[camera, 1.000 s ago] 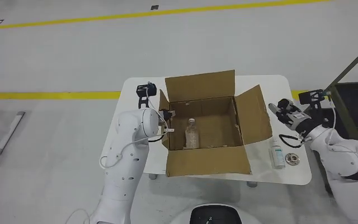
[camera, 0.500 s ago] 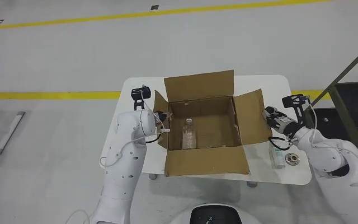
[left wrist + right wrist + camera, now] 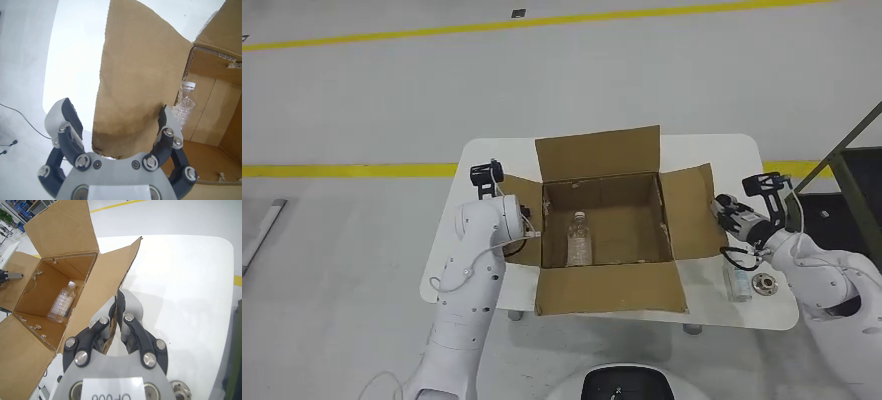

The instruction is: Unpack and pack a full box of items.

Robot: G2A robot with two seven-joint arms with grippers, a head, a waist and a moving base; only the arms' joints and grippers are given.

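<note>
1. My right gripper (image 3: 117, 306) is pinched onto the edge of the right flap (image 3: 105, 279), which leans outward.
2. My left gripper (image 3: 114, 113) is spread wide, with one finger on either side of the left flap (image 3: 136, 75).
3. The box (image 3: 607, 295) stands open on the white table (image 3: 722, 150). A clear bottle (image 3: 580, 240) lies on its floor, nearer the left wall.
4. Just right of the box, a small bottle (image 3: 736, 280) and a metal ring (image 3: 763, 284) lie on the table.
</note>
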